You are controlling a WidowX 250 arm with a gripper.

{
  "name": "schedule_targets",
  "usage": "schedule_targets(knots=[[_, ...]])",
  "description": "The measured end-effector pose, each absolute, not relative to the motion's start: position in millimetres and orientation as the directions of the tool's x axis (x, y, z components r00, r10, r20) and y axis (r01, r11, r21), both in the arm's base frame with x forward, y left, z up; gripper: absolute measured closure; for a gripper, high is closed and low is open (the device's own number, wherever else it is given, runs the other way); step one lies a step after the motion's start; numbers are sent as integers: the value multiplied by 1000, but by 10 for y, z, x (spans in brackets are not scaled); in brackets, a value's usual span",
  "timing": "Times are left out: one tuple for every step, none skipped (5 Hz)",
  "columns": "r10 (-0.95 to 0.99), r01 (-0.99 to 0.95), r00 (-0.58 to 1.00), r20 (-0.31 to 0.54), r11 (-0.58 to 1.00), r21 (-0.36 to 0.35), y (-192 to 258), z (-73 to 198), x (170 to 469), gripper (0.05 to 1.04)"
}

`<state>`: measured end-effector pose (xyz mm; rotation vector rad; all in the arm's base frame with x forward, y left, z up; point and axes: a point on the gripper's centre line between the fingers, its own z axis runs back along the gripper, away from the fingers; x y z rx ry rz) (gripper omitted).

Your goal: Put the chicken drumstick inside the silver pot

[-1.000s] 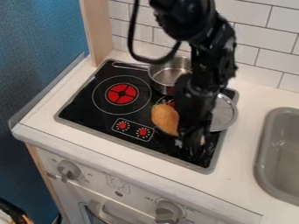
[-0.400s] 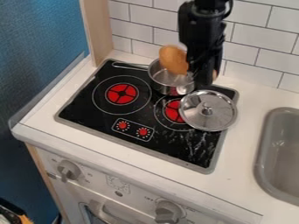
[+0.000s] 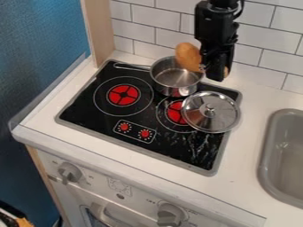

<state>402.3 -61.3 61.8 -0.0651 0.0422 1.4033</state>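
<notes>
Gripper (image 3: pixel 216 74) clamped on chicken drumstick (image 3: pixel 188 56), probably round slimmer part: thick end sticks out left, small end shows right. Grip there leaves meaty end free to lead into pot.

Drumstick held up by silver pot's (image 3: pixel 165 86) far right rim, not inside; exact height hard to tell. Lid (image 3: pixel 207 119) off, lying beside pot on stovetop (image 3: pixel 86 108), knob up, so opening is unblocked.

Next, likely: shift left, centre over opening, lower, release. Risk: dropping from here, thing catches rim, tumbles behind pot.

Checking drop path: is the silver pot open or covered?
Open. The pot shows its inside; the lid lies off it, on the stovetop.
</notes>
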Motion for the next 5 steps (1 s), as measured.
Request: schedule_targets(knots=[[991, -992, 124, -57, 123, -13, -460, 526, 4131, 844], [995, -996, 87, -39, 87, 11, -328, 433, 4130, 844], [998, -999, 47, -38, 48, 25, -200, 366, 4166, 844], [999, -999, 25, -48, 26, 33, -159, 354, 4158, 788], [999, -999, 1, -44, 3, 40, -154, 354, 4149, 502]])
